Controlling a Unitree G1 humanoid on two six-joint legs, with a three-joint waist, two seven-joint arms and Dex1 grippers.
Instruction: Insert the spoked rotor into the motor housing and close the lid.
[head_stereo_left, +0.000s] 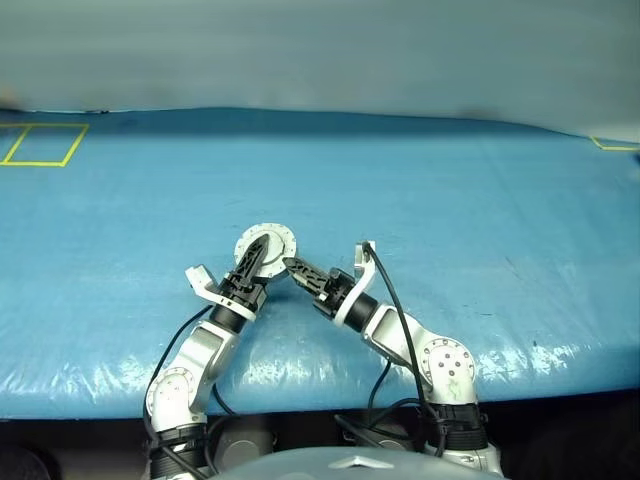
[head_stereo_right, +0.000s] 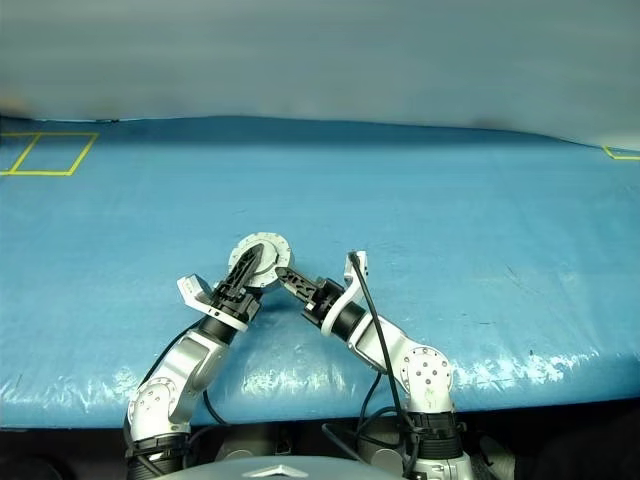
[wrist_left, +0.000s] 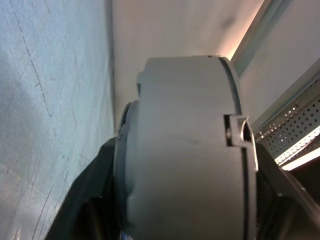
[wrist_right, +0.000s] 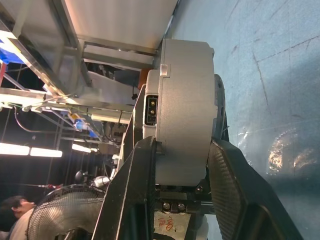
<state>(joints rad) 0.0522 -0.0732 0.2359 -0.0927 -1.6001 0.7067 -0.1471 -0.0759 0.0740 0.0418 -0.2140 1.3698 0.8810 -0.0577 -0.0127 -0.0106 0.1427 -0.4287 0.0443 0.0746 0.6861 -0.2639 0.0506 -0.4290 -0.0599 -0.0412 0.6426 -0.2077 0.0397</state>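
Blue table cover (head_stereo_left: 450, 200): wide plastic-wrapped sheet spanning the scene, yellow tape outline (head_stereo_left: 45, 144) at its far left corner
Motor housing (head_stereo_left: 266, 244): round silver-grey case held flat above the near middle of the cover, both grippers meeting at it; lid (wrist_right: 150, 112) seated on it, a seam and a small notch showing along the rim
Left gripper (head_stereo_left: 252, 262): reaches up to the housing from the near left, black fingers (wrist_left: 95, 200) either side of the case, closing on it
Right gripper (head_stereo_left: 300, 272): comes to the housing from the near right, fingers (wrist_right: 227, 190) pressed against both flat faces, gripping it
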